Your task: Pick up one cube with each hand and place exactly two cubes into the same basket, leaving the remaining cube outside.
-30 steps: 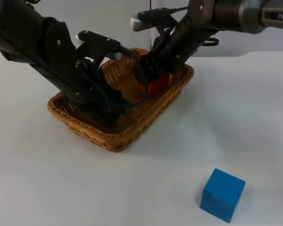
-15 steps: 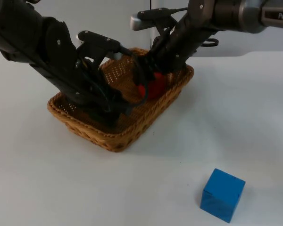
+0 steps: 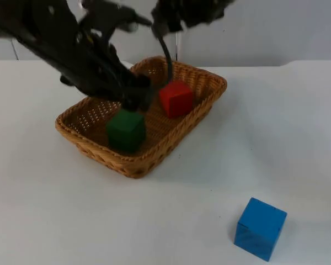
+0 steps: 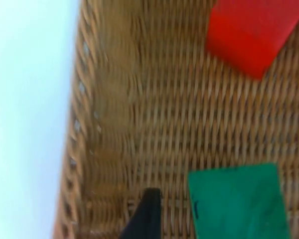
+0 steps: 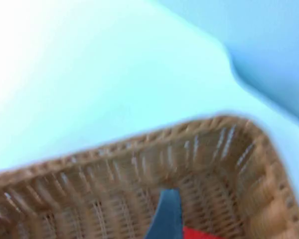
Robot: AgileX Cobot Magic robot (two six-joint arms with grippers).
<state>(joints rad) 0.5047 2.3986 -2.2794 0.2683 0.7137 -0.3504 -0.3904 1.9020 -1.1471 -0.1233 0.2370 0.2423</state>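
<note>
Green cube (image 3: 126, 129) and red cube (image 3: 176, 98) sit in the basket (image 3: 133, 165), blue cube (image 3: 260, 228) outside on the bench (image 3: 276, 132); left gripper (image 3: 137, 98) just above the basket, grip state unclear.

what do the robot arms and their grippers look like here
Both arms are black, with chunky rounded segments. On the left arm, above the wicker basket, small pale round fasteners dot the housing, and the left gripper is a blocky black shape. The right gripper is dark too. In each wrist view a slim fingertip tapers upward: black on the left, bluish-grey on the right.
</note>
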